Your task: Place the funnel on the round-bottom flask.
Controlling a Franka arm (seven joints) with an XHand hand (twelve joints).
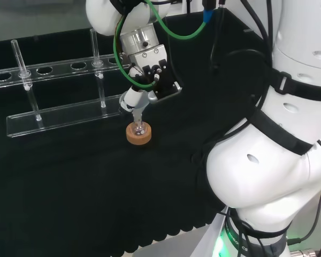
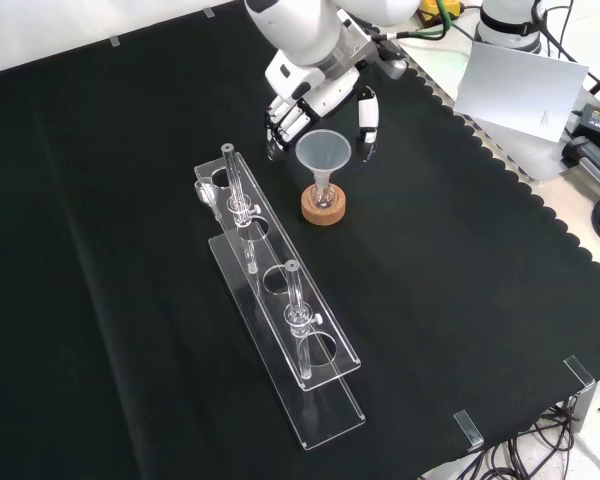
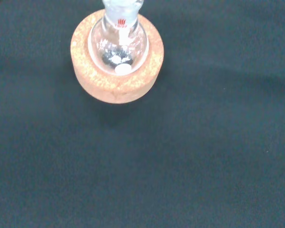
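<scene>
On black cloth [image 2: 130, 200], clear rack [image 2: 280, 330].

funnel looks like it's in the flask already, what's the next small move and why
Probably lift the hand straight up and away. In the front view the funnel stands upright with its stem in the round-bottom flask on the cork ring, and the fingers look spread beside the cone, not curled round it.

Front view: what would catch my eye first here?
A clear funnel stands with its stem in a small flask on a cork ring, mid-cloth. The black and white hand hangs right behind it, fingers either side of the funnel. Nearer the camera lies a long clear rack with upright tubes.
</scene>
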